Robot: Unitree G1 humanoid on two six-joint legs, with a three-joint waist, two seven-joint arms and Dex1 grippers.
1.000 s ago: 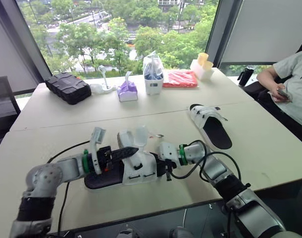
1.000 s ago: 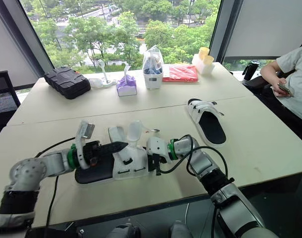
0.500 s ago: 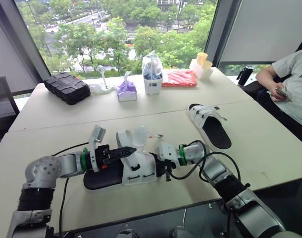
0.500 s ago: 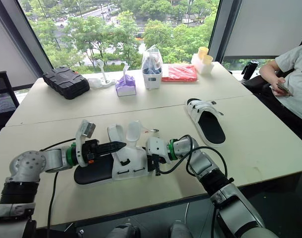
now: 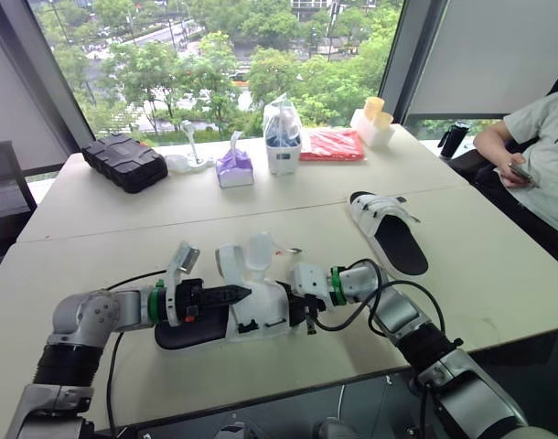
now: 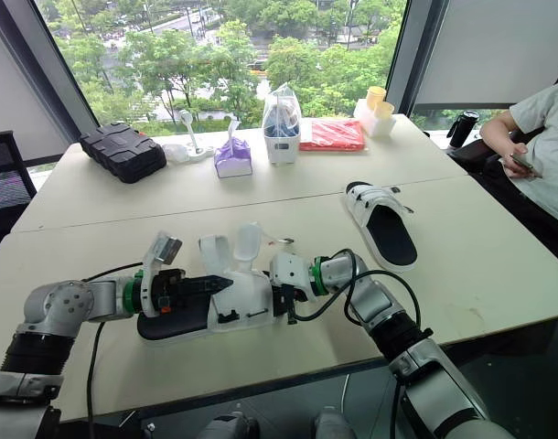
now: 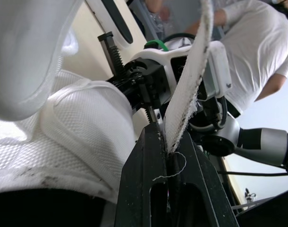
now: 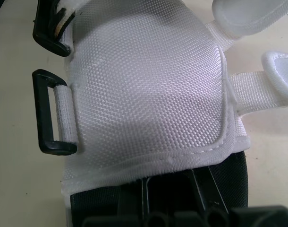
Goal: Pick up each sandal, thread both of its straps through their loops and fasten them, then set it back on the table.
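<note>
The near sandal (image 5: 261,315), white upper on a black sole, lies at the table's front between both grippers. My left gripper (image 5: 241,294) reaches over its upper from the heel side, shut on a white strap (image 7: 186,94) pinched between its black fingers (image 7: 148,189). Two other strap ends (image 5: 259,249) stand up behind the upper. My right gripper (image 5: 302,309) is shut on the sandal's toe end, right beside two black loops (image 8: 47,113). The second sandal (image 5: 389,233) lies flat to the right, farther back.
Along the far edge stand a black case (image 5: 125,162), a purple tissue pack (image 5: 235,167), a white bagged container (image 5: 283,137), a red packet (image 5: 332,144) and cups (image 5: 373,119). A seated person (image 5: 535,146) is at the right. Black cables trail beside both arms.
My left gripper has dropped lower over the sandal's upper, drawing the strap down with it. The right gripper and the far sandal have stayed put.
</note>
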